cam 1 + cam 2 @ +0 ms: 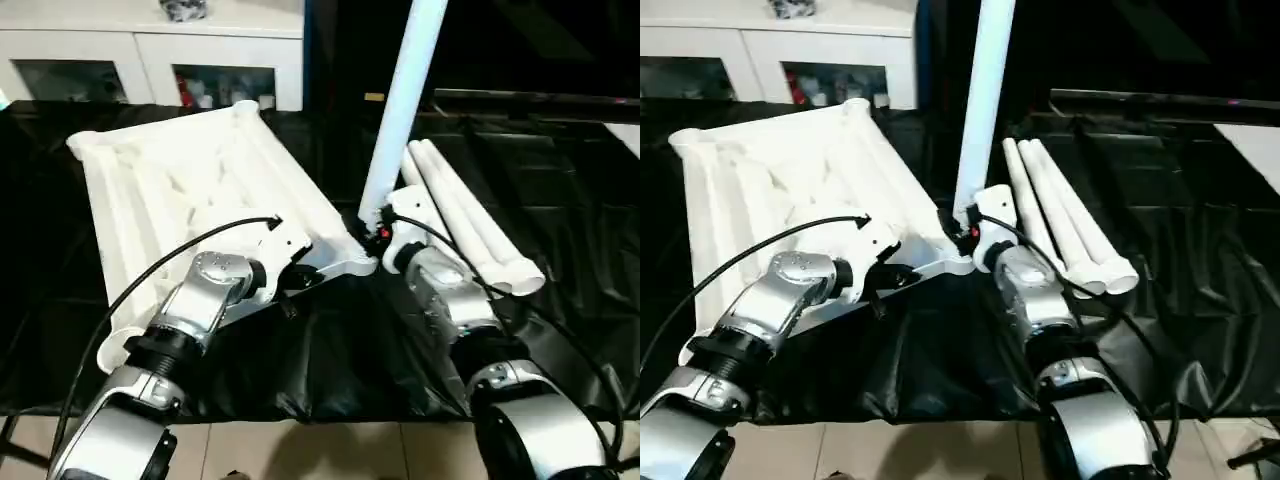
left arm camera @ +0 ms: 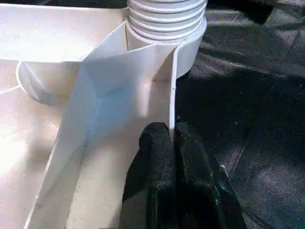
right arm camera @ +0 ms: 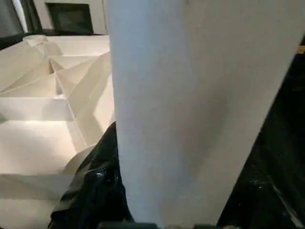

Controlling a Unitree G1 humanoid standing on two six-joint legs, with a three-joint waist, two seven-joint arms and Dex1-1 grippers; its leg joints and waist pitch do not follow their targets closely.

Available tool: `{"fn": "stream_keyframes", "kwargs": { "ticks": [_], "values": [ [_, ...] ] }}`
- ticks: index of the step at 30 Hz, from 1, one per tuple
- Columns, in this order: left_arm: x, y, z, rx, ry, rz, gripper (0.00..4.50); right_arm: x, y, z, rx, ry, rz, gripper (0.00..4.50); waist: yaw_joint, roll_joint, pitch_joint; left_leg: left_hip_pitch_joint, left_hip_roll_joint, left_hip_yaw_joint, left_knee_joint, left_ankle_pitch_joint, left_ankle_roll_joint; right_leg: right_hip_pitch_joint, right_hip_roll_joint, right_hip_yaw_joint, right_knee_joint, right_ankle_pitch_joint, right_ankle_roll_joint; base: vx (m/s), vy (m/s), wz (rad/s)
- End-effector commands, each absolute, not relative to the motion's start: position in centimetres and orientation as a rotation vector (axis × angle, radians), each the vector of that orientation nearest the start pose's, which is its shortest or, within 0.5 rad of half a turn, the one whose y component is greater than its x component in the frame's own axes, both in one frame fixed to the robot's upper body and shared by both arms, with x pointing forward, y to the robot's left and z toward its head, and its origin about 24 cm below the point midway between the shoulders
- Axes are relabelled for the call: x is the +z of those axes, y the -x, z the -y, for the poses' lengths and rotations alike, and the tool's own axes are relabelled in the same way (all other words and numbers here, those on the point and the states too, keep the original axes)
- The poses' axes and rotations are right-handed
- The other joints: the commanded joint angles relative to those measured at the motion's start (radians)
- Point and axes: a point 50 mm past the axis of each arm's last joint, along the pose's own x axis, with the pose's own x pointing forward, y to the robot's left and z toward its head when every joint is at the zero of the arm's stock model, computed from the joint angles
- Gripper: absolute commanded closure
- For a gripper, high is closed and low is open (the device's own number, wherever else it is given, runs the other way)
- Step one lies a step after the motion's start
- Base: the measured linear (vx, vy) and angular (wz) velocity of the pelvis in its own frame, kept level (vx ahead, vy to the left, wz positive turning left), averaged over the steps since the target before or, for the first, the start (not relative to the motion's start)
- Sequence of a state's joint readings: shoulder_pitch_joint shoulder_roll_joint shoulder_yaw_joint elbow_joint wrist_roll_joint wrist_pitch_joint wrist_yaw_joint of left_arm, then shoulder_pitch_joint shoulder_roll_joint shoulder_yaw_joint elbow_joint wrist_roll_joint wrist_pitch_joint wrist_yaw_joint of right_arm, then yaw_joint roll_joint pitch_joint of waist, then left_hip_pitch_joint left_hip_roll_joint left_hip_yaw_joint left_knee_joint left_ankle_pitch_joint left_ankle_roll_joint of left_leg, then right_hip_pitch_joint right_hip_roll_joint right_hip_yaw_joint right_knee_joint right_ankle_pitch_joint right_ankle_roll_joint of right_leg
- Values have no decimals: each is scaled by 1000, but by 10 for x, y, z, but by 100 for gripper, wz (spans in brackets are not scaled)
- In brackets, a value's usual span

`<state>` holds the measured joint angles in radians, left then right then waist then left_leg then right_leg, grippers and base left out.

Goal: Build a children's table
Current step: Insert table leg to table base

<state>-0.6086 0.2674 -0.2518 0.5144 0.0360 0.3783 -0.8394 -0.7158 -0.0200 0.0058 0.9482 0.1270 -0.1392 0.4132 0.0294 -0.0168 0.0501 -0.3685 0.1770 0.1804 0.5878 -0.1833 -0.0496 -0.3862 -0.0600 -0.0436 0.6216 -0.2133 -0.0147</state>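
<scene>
The children's table top (image 1: pixel 190 170) lies upside down on black cloth, its ribs facing up. One white leg (image 1: pixel 400 100) stands upright in the near right corner socket (image 2: pixel 167 19), where its ribbed end shows. My right gripper (image 1: pixel 375 225) is shut on that leg (image 3: pixel 200 105) low down, with a black finger (image 3: pixel 95 186) beside it. Just short of the same socket, my left gripper (image 2: pixel 171 131) is shut on the thin raised rim of the top, its wrist (image 1: pixel 230 275) lying over the near edge.
More white legs (image 1: pixel 470 225) lie side by side on the cloth to the right of the upright one. A white cabinet with glass doors (image 1: pixel 150 50) stands behind the table top. The cloth's front edge (image 1: pixel 330 415) runs beneath my forearms.
</scene>
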Motion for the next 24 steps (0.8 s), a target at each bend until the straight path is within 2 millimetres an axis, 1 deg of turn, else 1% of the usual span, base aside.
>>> {"fn": "stream_keyframes", "kwargs": {
  "ticks": [1,3,4,5,8,10,12,13,14,15,16,18,19,20,21,23,24],
  "values": [
    [79,-333,-91,-1046,-304,-345,450,7,-337,70,591,-119,-333,188,6,4,-56,9,57,-20,-76,-213,22,37,-87,49,-79,-147,-241,0,0,0],
    [80,-334,-92,-1051,-304,-345,450,8,-337,69,600,-121,-323,182,9,4,-59,8,57,-18,-72,-175,34,39,-89,50,-74,-88,-254,0,0,0],
    [80,-334,-93,-1054,-304,-345,450,9,-338,69,606,-121,-319,169,10,4,-59,9,56,-17,-71,-153,42,40,-86,48,-71,-53,-261,0,0,0],
    [80,-334,-94,-1061,-300,-343,450,10,-338,69,619,-125,-309,156,11,4,-59,10,57,-16,-71,-147,48,40,-86,47,-70,-37,-266,0,0,0],
    [81,-333,-96,-1082,-300,-339,450,14,-339,70,651,-126,-290,135,12,3,-59,9,56,-16,-70,-148,56,43,-89,47,-71,-41,-271,0,0,0],
    [81,-332,-97,-1091,-297,-343,450,16,-339,71,662,-129,-277,111,10,5,-58,9,58,-17,-71,-151,56,42,-88,47,-71,-47,-271,0,0,0],
    [81,-331,-99,-1105,-304,-346,450,19,-340,74,688,-132,-257,96,11,5,-59,10,58,-16,-71,-158,55,43,-89,47,-72,-53,-274,0,0,0],
    [81,-330,-100,-1113,-304,-347,450,20,-340,75,697,-126,-252,88,11,6,-60,10,59,-16,-70,-146,57,43,-89,48,-70,-37,-277,0,0,0],
    [81,-329,-102,-1127,-311,-344,450,21,-340,76,723,-117,-246,77,12,7,-63,9,59,-16,-68,-123,63,46,-89,47,-64,2,-283,0,0,0],
    [81,-329,-103,-1140,-312,-347,450,22,-340,78,749,-105,-241,77,12,6,-64,7,59,-16,-66,-108,69,46,-87,47,-61,24,-286,0,0,0],
    [81,-328,-105,-1156,-319,-345,450,24,-340,80,779,-99,-239,77,14,7,-66,7,58,-15,-63,-83,83,46,-87,45,-58,66,-293,0,0,0],
    [81,-325,-109,-1217,-337,-350,450,28,-336,86,894,-67,-224,77,15,6,-68,4,55,-15,-58,-66,107,49,-85,44,-53,106,-301,0,0,0],
    [82,-324,-110,-1227,-341,-347,450,28,-335,87,916,-65,-223,77,17,5,-71,1,56,-14,-55,-47,124,49,-86,44,-48,144,-302,0,0,0],
    [82,-323,-111,-1247,-338,-348,450,30,-333,88,959,-52,-217,77,19,5,-70,0,57,-14,-54,-33,136,47,-86,43,-47,163,-306,0,0,0],
    [82,-323,-112,-1256,-334,-355,450,31,-332,90,986,-40,-212,77,20,5,-70,1,58,-14,-53,-34,139,46,-86,43,-46,162,-309,0,0,0],
    [81,-320,-116,-1310,-355,-355,450,33,-328,96,1071,-16,-208,77,31,9,-68,3,61,-13,-53,-46,138,44,-85,41,-47,140,-310,0,0,0],
    [81,-319,-117,-1327,-358,-358,450,34,-326,97,1096,-6,-206,77,36,8,-69,5,63,-12,-53,-49,133,43,-83,40,-45,133,-311,0,0,0]
  ]
}}
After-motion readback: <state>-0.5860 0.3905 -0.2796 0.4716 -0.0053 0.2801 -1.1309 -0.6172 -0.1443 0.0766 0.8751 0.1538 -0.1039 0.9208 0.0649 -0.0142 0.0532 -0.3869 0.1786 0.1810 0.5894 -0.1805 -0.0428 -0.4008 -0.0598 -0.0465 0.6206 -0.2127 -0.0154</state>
